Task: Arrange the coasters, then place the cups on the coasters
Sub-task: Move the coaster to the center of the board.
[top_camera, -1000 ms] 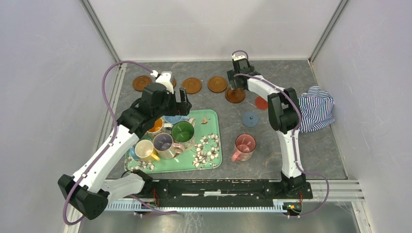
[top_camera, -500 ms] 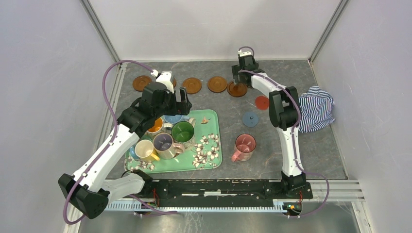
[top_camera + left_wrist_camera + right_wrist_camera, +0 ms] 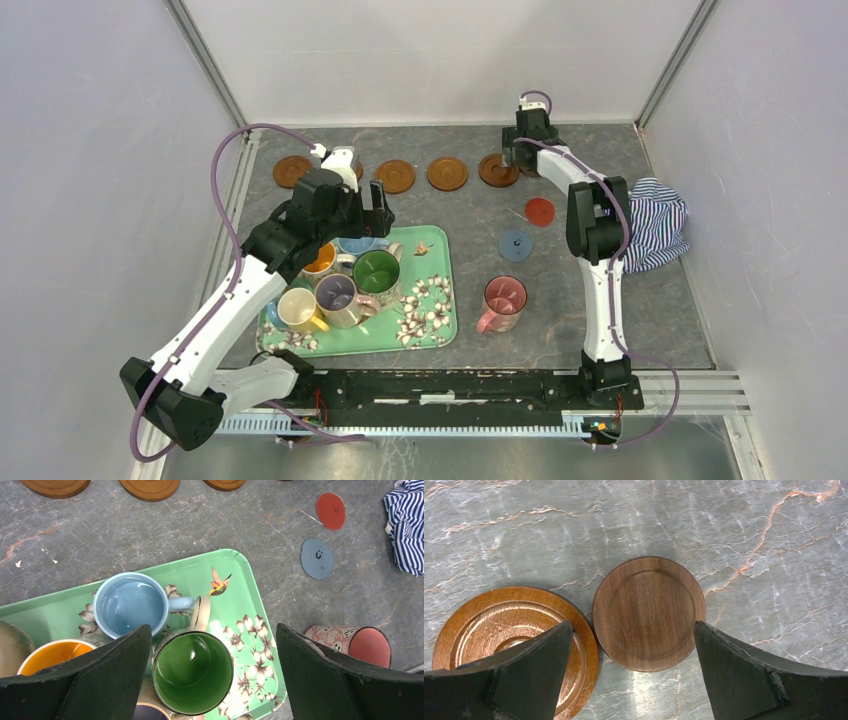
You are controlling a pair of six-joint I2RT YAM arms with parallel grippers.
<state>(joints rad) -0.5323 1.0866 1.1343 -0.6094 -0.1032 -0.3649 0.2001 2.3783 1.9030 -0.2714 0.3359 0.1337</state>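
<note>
From above, the grey tabletop (image 3: 470,215) has a row of orange-brown coasters (image 3: 396,176) along its far edge. The right pincer (image 3: 524,152) hangs over the right end of that row, near the far right corner. A red coaster (image 3: 539,211) and a blue-grey coaster (image 3: 516,245) lie flat on the right half, a little apart from each other. The pink cup (image 3: 503,298) is on the bare tabletop, closer to the near edge. A green tray (image 3: 440,255) with flowers on it sits left of the middle. The green cup (image 3: 376,270), lilac cup (image 3: 337,293), yellow cup (image 3: 298,308) and orange cup (image 3: 320,262) are bunched together on it. The left pincer (image 3: 372,212) hangs over the far side of the tray. A striped cloth (image 3: 650,220) lies by the right edge. The left wrist camera shows the left pincer with its two fingers spread wide and nothing between them. Below them the green cup stands on the tray, and the light blue cup (image 3: 131,602) is just beside it. The right wrist camera shows the right pincer with its fingers spread wide too, holding nothing. Down between them a dark brown coaster (image 3: 649,612) lies flat on the tabletop, and one of the orange-brown coasters is just beside it.
</note>
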